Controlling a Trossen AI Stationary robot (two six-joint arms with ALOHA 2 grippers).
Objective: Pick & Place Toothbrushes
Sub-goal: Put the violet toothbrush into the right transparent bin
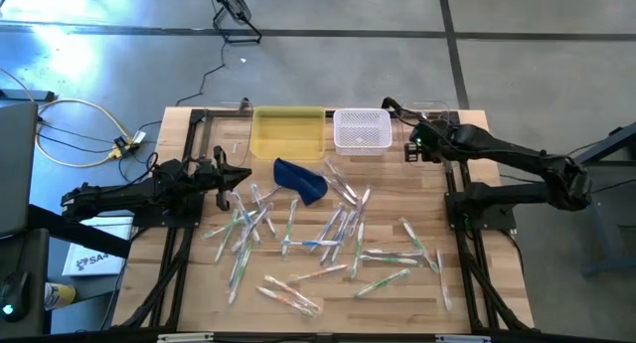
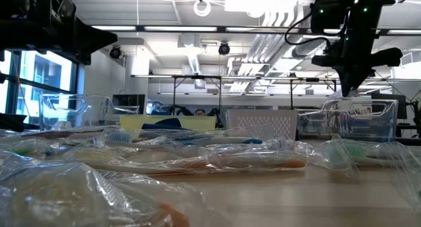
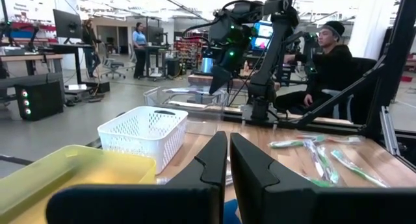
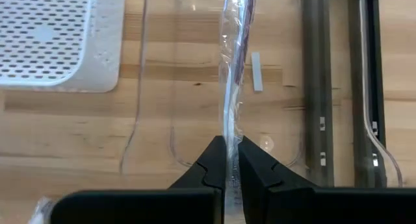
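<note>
Nearest the lens in the right wrist view, the right gripper (image 4: 226, 160) pinches one wrapped toothbrush (image 4: 231, 68) between its fingers; the brush's lower end is hidden behind the fingers and its far end is cut off at the frame edge. Its long axis runs straight forward from the fingertips, over a clear bin (image 4: 195, 100) just beside the white basket (image 4: 45, 39). In the high view this gripper (image 1: 410, 141) hangs at the table's back right corner. The left gripper (image 3: 229, 160), fingers pressed together on nothing, hovers over the left side of the table (image 1: 467, 313). The remaining toothbrushes (image 1: 328, 246) lie scattered mid-table at mixed angles, their wrappers blurring them in the low view.
</note>
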